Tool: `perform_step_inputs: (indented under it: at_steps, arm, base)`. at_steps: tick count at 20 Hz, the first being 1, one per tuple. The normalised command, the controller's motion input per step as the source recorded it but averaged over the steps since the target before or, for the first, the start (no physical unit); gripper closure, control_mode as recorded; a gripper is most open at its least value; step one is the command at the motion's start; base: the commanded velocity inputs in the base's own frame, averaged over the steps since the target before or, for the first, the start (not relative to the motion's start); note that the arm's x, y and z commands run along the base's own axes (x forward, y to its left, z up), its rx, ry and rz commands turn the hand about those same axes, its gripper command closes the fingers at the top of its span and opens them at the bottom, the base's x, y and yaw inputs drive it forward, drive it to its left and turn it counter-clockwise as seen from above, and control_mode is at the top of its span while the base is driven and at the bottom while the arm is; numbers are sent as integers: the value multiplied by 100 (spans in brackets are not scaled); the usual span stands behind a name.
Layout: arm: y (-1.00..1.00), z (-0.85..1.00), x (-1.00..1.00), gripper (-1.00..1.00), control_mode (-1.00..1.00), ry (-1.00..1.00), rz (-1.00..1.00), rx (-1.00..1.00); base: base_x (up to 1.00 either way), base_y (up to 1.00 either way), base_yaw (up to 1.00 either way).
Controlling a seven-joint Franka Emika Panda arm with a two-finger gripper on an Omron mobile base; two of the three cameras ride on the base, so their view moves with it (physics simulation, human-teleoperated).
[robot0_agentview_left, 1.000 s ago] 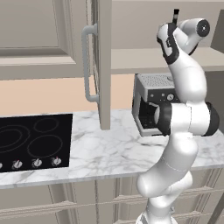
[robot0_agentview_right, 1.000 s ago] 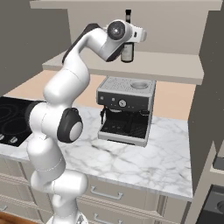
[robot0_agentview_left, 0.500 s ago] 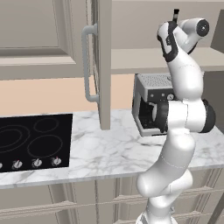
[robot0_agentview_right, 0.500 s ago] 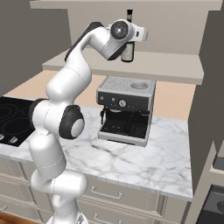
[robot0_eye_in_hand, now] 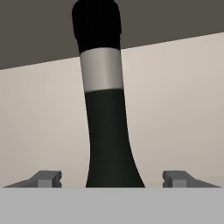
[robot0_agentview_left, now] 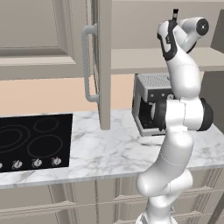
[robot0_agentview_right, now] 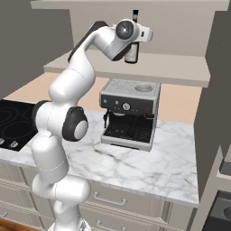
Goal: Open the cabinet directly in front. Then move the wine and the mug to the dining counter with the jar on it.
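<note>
The cabinet stands open, its left door (robot0_agentview_left: 104,65) swung out edge-on with a curved silver handle (robot0_agentview_left: 87,65). On its lower shelf (robot0_agentview_right: 135,67) stands the wine (robot0_agentview_right: 131,54), a dark bottle with a slim neck (robot0_eye_in_hand: 107,131) and a pale band. My gripper (robot0_eye_in_hand: 111,177) is raised to shelf height and straddles the bottle. Both fingertips (robot0_eye_in_hand: 46,177) stand well clear of the glass on either side, so it is open. The tip of the bottle's neck (robot0_agentview_left: 175,13) pokes up behind my white hand. The mug, the dining counter and the jar are out of view.
A silver espresso machine (robot0_agentview_right: 131,113) sits on the marble counter (robot0_agentview_right: 149,162) right below the shelf, under my arm. A black cooktop (robot0_agentview_left: 35,140) lies to the left. The cabinet's right door (robot0_agentview_right: 221,67) juts out at the right.
The arm has shifted slightly at the elbow, with the hand staying at the bottle. The bottle has tilted slightly; the doors have not moved.
</note>
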Motion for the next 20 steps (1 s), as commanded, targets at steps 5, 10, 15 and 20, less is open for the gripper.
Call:
perform_step_inputs:
  at_steps: [5, 10, 15, 20]
  arm:
    - [0, 0, 2, 100, -100, 0, 1, 0]
    - [0, 0, -4, 100, -100, 0, 3, 0]
    - [0, 0, -17, 100, -100, 0, 3, 0]
    - [0, 0, -32, 100, -100, 0, 3, 0]
  base:
    - [0, 0, 0]
    - [0, 0, 0]
    - [0, 0, 0]
    - [0, 0, 0]
